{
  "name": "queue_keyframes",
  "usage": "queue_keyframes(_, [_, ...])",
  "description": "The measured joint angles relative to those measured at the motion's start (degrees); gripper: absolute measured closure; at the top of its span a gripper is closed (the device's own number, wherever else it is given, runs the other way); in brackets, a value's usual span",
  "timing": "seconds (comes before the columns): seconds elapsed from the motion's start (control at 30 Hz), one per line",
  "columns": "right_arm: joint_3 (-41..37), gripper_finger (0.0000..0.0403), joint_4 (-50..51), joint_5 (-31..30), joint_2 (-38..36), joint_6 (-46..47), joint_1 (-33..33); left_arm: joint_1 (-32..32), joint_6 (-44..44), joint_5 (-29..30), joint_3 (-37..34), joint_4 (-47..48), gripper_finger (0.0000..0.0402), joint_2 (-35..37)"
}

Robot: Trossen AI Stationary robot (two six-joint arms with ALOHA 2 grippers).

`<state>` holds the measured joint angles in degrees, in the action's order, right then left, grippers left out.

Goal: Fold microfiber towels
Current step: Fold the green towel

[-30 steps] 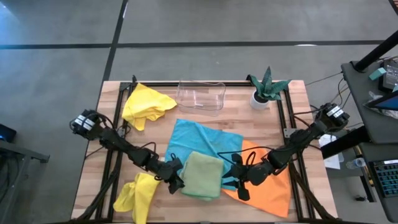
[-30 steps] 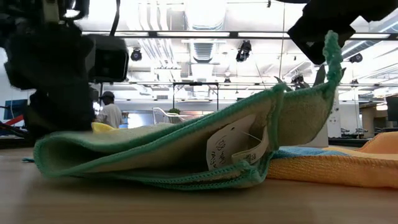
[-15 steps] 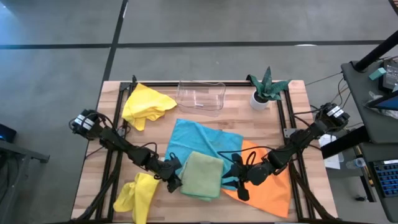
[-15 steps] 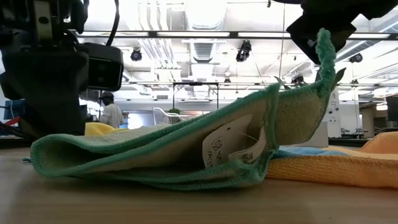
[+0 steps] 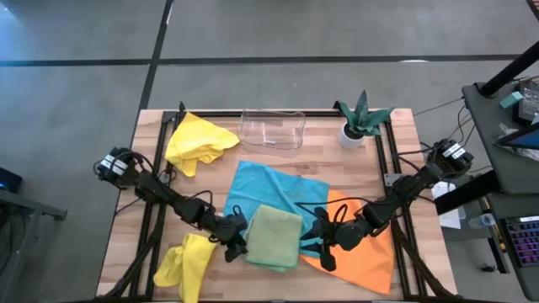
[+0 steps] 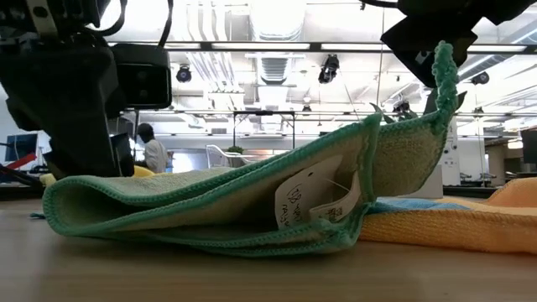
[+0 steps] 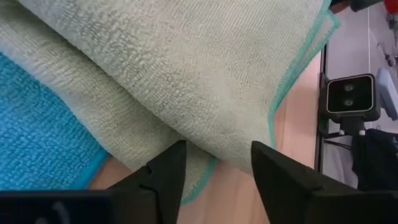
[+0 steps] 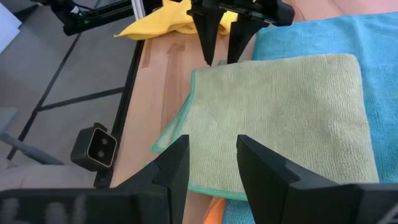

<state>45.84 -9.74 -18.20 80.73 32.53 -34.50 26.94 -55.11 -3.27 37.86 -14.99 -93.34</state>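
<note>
Lying folded, sage green towel (image 5: 274,236)

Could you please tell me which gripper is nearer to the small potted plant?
Right. The right gripper is at the green towel's right edge, below the plant; the left gripper is farther, at its left edge.

Folded sage green towel (image 5: 274,236) atop spread turquoise (image 5: 274,189) and orange (image 5: 364,257) ones, perhaps half-folded; two crumpled yellow towels (image 5: 199,142) apart.

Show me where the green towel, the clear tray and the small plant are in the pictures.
green towel (image 5: 274,236), high view, on the middle of its folded top layer.
clear tray (image 5: 271,140), high view, on its near wall.
small plant (image 5: 362,111), high view, on its green leaves above the white pot.
</note>
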Motion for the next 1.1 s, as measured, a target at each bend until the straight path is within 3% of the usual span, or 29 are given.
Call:
queue_keyframes(0.27, [0.00,0.0277,-0.02,0.00,0.00,0.48,0.00,-1.37,-0.70,0.40,-0.07,0.02,0.0184,0.00])
queue_keyframes(1.1, [0.00,0.0277,-0.02,-0.02,0.00,-1.09,0.02,-1.72,-1.64,3.39,-0.12,-2.05,0.0182,-0.33])
